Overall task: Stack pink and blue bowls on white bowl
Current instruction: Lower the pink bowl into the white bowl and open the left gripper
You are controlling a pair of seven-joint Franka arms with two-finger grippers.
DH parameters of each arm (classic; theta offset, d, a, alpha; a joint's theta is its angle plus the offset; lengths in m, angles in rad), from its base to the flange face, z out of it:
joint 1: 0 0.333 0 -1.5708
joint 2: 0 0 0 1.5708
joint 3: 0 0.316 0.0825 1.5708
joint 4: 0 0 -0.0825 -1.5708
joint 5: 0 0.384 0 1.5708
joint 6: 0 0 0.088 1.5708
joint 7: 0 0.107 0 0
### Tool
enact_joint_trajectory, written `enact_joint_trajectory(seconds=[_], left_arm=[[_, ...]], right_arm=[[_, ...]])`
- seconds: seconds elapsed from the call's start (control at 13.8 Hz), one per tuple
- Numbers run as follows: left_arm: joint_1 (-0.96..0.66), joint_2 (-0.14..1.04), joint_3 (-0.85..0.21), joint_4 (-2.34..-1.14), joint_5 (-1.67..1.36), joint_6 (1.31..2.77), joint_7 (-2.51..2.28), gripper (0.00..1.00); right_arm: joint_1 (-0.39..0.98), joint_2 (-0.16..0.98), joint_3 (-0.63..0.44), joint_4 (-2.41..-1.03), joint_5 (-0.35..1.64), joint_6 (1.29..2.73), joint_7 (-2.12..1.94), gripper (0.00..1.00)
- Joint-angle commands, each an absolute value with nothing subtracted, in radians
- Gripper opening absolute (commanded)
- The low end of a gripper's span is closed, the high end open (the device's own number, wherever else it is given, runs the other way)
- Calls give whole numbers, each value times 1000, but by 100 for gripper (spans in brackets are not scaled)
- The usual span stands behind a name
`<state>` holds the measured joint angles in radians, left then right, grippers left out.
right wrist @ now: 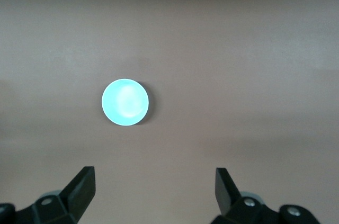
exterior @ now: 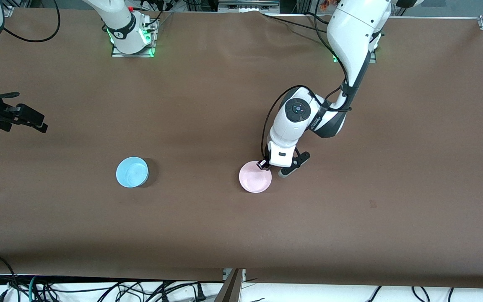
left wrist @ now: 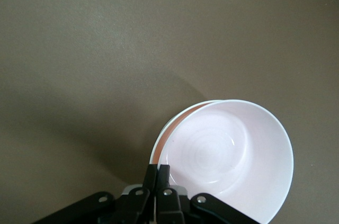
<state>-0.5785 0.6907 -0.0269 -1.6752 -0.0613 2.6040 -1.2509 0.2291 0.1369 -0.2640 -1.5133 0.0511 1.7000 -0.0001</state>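
On the desk (exterior: 392, 167) two bowls stand about midway between the edge with the robot bases and the edge near the front camera. The blue bowl (exterior: 132, 172) is toward the right arm's end, well apart from the pink bowl (exterior: 255, 177). In the left wrist view, the pink bowl sits tilted in the white bowl (left wrist: 160, 140), whose rim shows just beside it.

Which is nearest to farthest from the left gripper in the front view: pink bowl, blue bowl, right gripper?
1. pink bowl: rim pinched in the left gripper fingers.
2. blue bowl: toward the right arm's end.
3. right gripper: waiting, open, above the table's edge at that end.
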Motion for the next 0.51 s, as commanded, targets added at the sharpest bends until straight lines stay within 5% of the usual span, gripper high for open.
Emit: enact_joint_trajectory(seconds=[0.0,0.22,0.44], left_arm=[[-586,704,-25,-1666,-72,2618,-1256,0],[-586,709,-25,-1664,-74,2619,-1256,0],[-586,707,-25,-1663,-72,2619,-1262,26]], right_arm=[[222,137,-262,-1505,71,1701,-8,100],[222,137,-262,-1505,72,1701,-8,100],[222,137,-262,-1505,71,1703,-8,100]])
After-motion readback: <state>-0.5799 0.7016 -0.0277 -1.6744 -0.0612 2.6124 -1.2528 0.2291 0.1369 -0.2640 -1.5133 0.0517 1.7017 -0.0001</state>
